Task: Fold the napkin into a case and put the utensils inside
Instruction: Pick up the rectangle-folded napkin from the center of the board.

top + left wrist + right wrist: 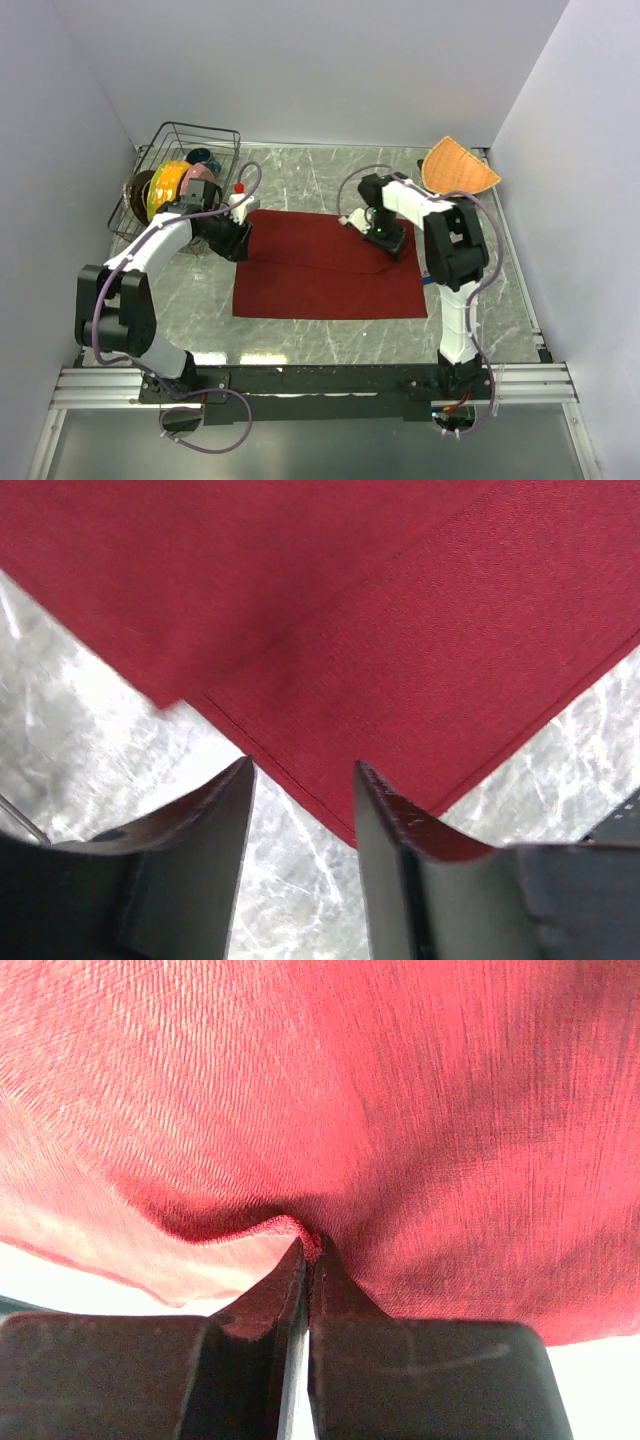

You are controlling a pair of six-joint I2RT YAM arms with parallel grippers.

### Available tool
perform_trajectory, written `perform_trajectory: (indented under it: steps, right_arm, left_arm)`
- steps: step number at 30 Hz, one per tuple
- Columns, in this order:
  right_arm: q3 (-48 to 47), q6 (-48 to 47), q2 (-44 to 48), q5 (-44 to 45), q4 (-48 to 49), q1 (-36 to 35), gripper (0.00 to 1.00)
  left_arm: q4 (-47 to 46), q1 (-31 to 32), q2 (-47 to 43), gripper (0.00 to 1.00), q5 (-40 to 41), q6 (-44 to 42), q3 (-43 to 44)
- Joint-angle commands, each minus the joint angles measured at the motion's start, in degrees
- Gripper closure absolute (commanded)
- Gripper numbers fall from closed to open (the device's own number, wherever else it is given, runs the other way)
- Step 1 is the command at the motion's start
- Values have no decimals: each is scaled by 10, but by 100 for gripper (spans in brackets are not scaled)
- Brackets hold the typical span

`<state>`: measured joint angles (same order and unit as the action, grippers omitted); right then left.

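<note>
Red napkin (330,278), right end effector (308,1248) pinching edge

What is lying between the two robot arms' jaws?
The dark red napkin, spread on the marble table, as the top view shows. The right jaws are shut on its cloth; the left jaws stand open at its corner.
</note>
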<state>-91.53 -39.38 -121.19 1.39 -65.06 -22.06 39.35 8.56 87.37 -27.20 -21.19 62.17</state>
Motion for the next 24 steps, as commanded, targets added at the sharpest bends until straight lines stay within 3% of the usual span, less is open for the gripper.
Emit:
perform_trajectory:
  steps: [1, 7, 15, 24]
  right_arm:
    - [2, -40, 70, -12, 7, 16, 100]
    - [-3, -62, 90, -45, 6, 31, 100]
    - [31, -80, 110, -66, 11, 59, 100]
    - [28, -63, 89, -85, 12, 59, 100]
  left_arm:
    - [-30, 1, 2, 45, 18, -44, 21]
    - [-30, 9, 68, 43, 87, -83, 72]
    - [5, 22, 89, 49, 91, -169, 68]
    - [-16, 37, 128, 52, 100, -121, 66]
